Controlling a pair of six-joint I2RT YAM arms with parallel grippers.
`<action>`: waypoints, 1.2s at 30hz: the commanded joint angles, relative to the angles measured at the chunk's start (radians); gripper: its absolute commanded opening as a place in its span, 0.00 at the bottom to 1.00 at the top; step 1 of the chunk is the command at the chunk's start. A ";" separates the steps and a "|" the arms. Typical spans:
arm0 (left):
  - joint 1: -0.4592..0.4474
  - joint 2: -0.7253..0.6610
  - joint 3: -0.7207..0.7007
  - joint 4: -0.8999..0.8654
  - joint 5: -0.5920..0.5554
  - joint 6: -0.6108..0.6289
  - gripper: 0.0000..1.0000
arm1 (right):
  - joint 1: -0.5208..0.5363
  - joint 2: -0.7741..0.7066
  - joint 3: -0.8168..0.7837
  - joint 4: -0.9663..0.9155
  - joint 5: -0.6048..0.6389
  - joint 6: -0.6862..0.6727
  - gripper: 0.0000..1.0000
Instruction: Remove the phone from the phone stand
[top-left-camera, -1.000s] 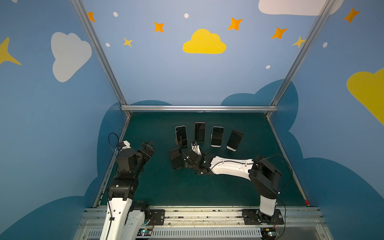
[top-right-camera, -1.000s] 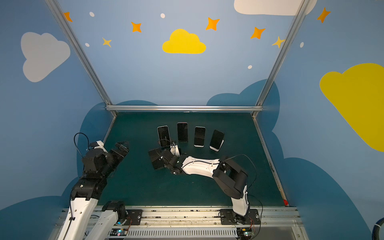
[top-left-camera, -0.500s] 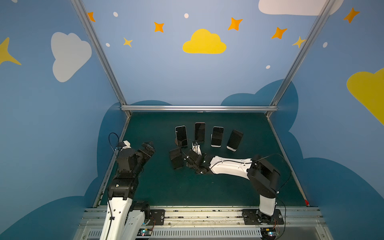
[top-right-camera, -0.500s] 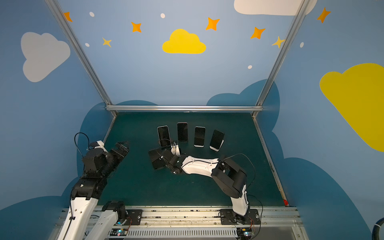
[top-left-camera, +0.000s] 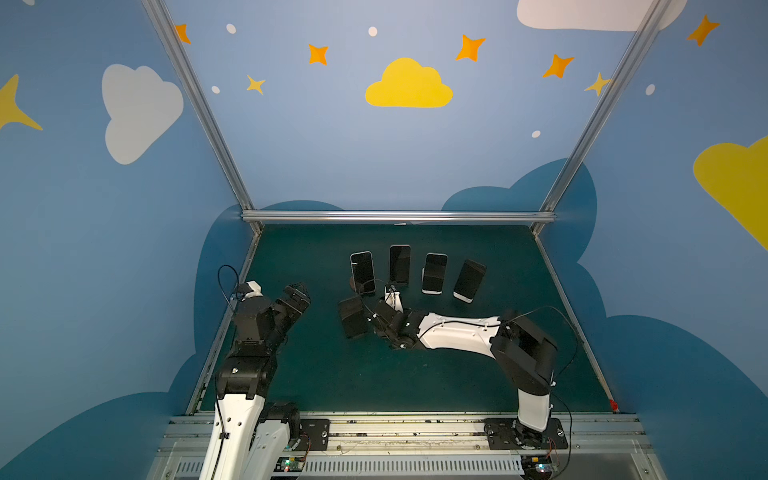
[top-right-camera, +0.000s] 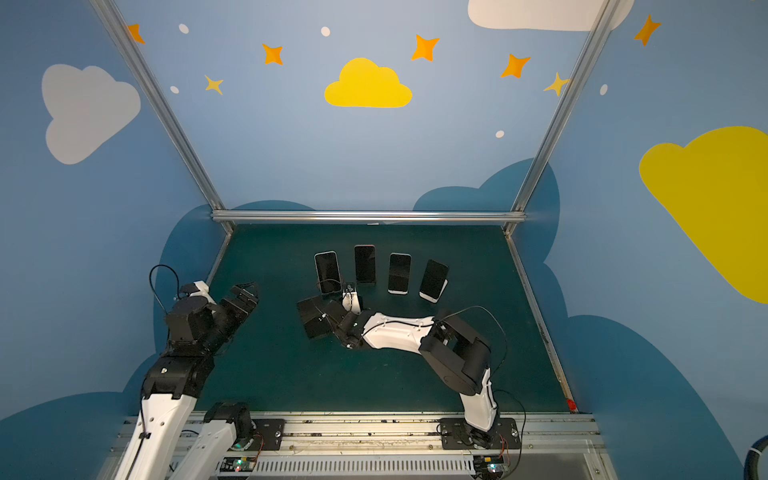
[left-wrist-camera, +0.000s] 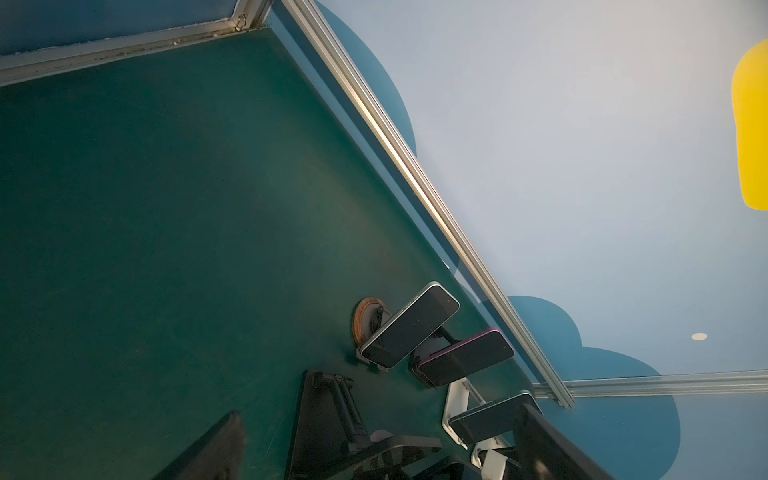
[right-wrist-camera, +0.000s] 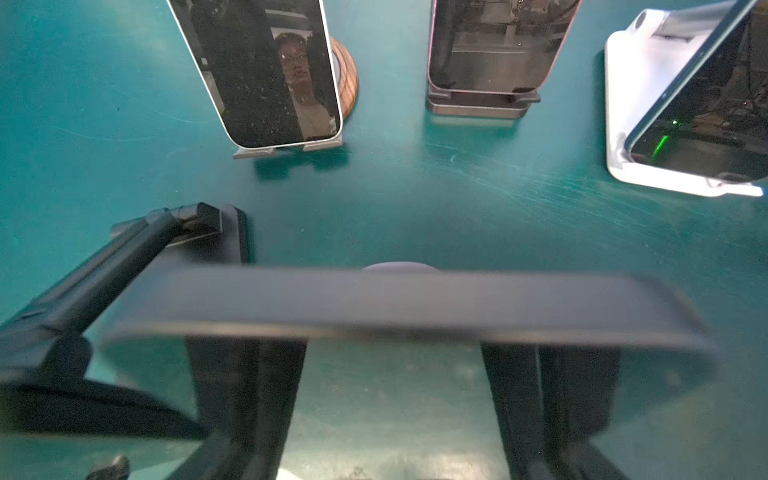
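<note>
Right tool (right-wrist-camera: 395, 353) holds its jaws part-way apart, tips hidden behind the blurred phone (right-wrist-camera: 395, 299); whether it grips, I cannot tell. The phone lies against its stand (right-wrist-camera: 137, 257), left of the desk (top-left-camera: 332, 374) centre. Left tool (top-left-camera: 297, 293) gapes wide, empty.

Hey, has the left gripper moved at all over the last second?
No. In a top view the left gripper hangs at the same spot beside the table's left edge rail as before, jaws open.
</note>
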 joint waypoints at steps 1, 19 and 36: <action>-0.004 -0.001 -0.003 0.017 0.009 0.011 1.00 | 0.008 -0.009 -0.017 -0.002 0.026 -0.003 0.68; -0.004 -0.006 -0.003 0.016 0.009 0.014 1.00 | 0.041 -0.065 -0.017 0.000 0.044 -0.060 0.63; -0.004 -0.011 -0.003 0.020 0.010 0.014 1.00 | 0.056 -0.138 -0.042 -0.024 0.015 -0.090 0.60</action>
